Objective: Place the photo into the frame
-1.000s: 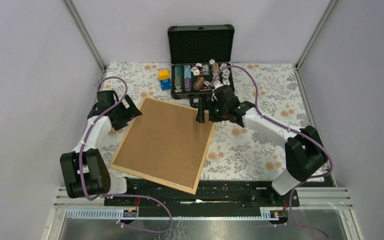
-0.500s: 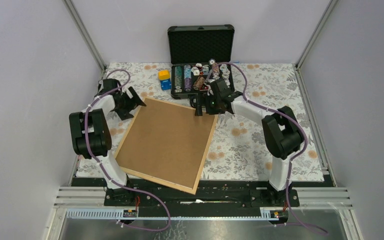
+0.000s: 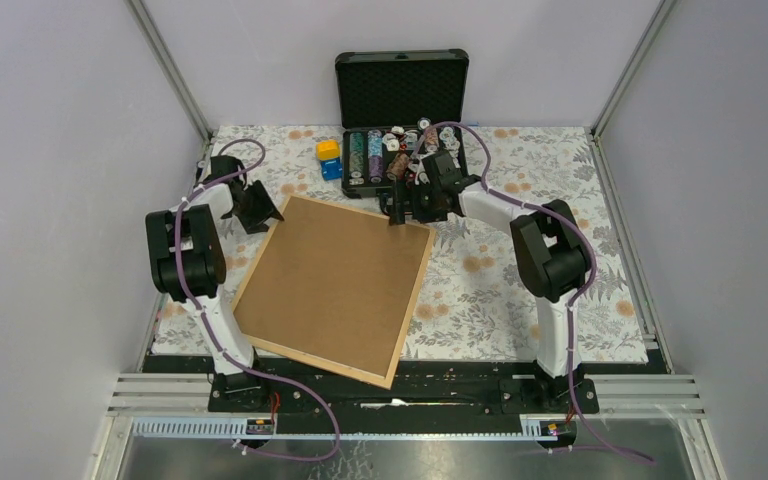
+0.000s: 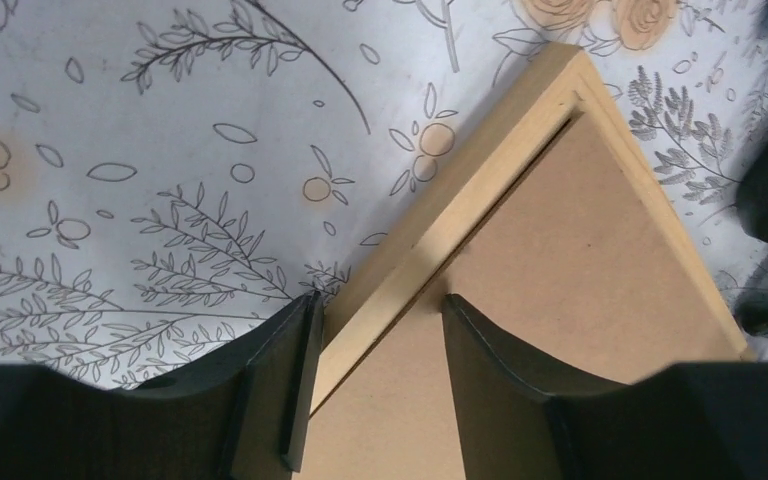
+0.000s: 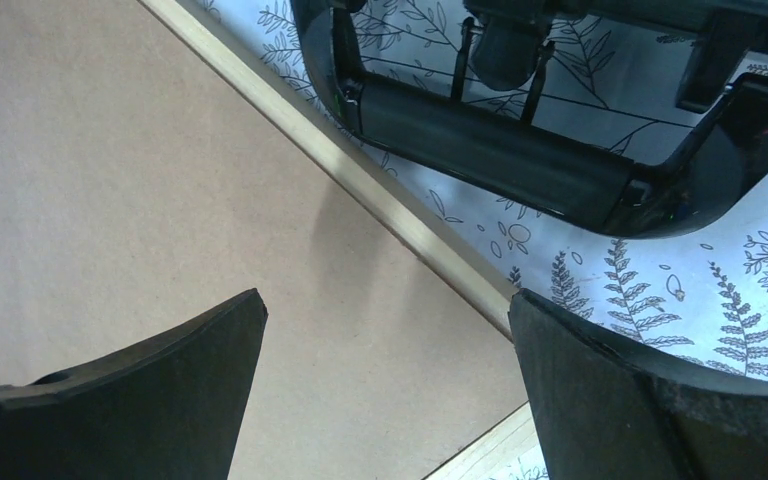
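Left gripper [image 4: 378, 310] straddles the frame [image 4: 430, 240] rail at its far-left corner; can't tell if it's clamped. Right gripper [image 5: 385, 310] gapes wide above the far-right corner.

Soft, even light, probably from overhead, fills the enclosure; the top view is sharp, with faint short shadows on the counter [image 3: 470, 300]. Both wrist views are bright, though the dark fingers [image 4: 260, 400] blur near the lens, and one dim shadow crosses the backing board [image 5: 110, 150].
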